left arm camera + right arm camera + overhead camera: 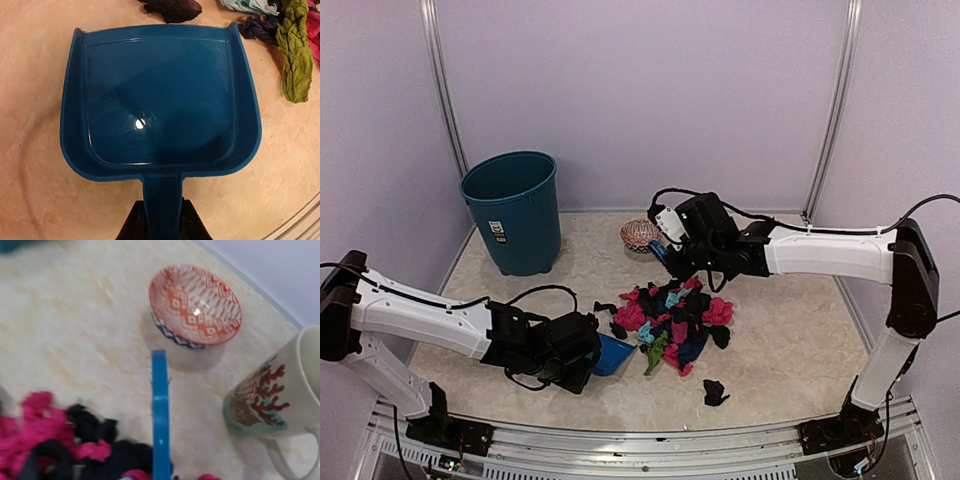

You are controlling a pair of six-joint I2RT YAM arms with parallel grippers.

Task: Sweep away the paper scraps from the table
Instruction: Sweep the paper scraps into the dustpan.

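A pile of pink, black, light blue, navy and green paper scraps (pixel 675 315) lies mid-table, with one black wad (pixel 715 392) apart near the front. My left gripper (pixel 582 362) is shut on the handle of a blue dustpan (pixel 613 354), which lies flat left of the pile. In the left wrist view the empty dustpan (pixel 160 100) faces the scraps (pixel 295 45), its handle pinched between my black fingers (pixel 132 227). My right gripper (pixel 682 250) hovers behind the pile, shut on a blue brush (pixel 160 415) that points away from the scraps (pixel 60 440).
A teal waste bin (pixel 513 210) stands at the back left. A red-patterned bowl (pixel 195 305) and a cream mug (pixel 272 400) with a coral design sit just behind the pile, close to the brush. The table's metal edge (pixel 650 440) runs along the front.
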